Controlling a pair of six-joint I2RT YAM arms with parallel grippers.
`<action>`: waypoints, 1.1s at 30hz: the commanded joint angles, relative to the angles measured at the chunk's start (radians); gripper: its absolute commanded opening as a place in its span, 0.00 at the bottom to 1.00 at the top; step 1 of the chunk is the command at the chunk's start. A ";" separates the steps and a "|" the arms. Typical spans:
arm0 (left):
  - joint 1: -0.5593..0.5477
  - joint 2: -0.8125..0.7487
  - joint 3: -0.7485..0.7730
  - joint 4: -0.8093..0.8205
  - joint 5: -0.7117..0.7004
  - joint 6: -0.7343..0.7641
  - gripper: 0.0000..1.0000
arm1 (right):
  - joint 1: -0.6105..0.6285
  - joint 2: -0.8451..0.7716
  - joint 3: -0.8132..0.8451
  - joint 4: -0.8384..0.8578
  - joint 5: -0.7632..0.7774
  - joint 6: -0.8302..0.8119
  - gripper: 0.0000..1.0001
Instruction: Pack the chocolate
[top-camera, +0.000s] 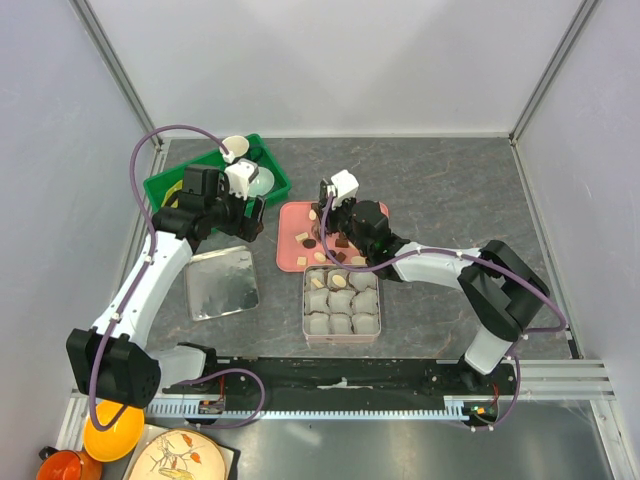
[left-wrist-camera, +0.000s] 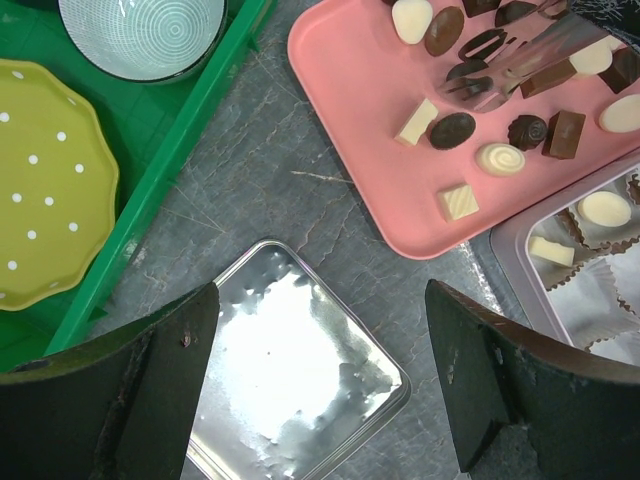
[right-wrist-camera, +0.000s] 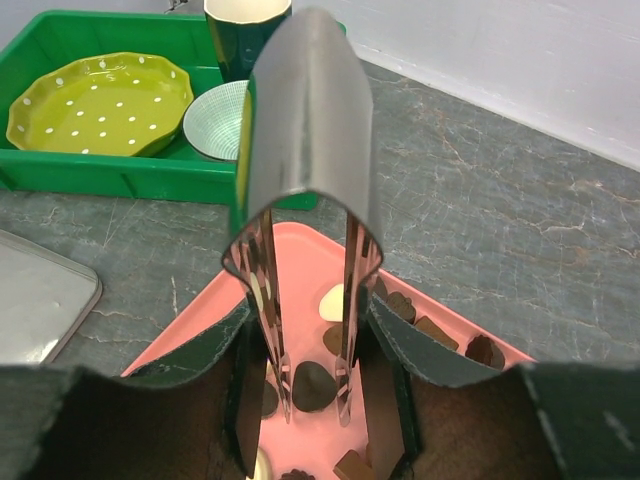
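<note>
Dark brown and cream-white chocolate (left-wrist-camera: 452, 129) pieces lie scattered on a pink tray (left-wrist-camera: 350, 110). My right gripper (right-wrist-camera: 315, 420) is shut on a pair of metal tongs (right-wrist-camera: 308, 120). The tong tips hang apart, one on each side of a dark chocolate (right-wrist-camera: 312, 385) on the tray, not pinching it. Beside the tray stands a tin box (top-camera: 341, 303) of grey paper cups, and a few of the cups hold white pieces (left-wrist-camera: 604, 208). Off to the left, my left gripper (left-wrist-camera: 320, 330) hovers open and empty above the tin's shiny lid (left-wrist-camera: 300, 380).
A green bin (top-camera: 215, 175) at the back left holds a yellow dotted plate (right-wrist-camera: 100, 105), a striped bowl (right-wrist-camera: 215, 120) and a cup (right-wrist-camera: 245, 30). The lid (top-camera: 221, 283) lies flat to the left of the tin. White walls enclose the table.
</note>
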 joint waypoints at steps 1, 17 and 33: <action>0.004 -0.024 -0.004 0.036 0.005 0.034 0.90 | -0.006 0.001 0.023 0.052 -0.001 -0.002 0.45; 0.004 -0.032 -0.007 0.033 0.001 0.036 0.90 | -0.006 -0.140 0.026 0.015 -0.027 -0.070 0.27; 0.004 -0.056 -0.035 0.032 -0.022 0.047 0.90 | -0.006 -0.735 -0.221 -0.420 -0.102 0.028 0.23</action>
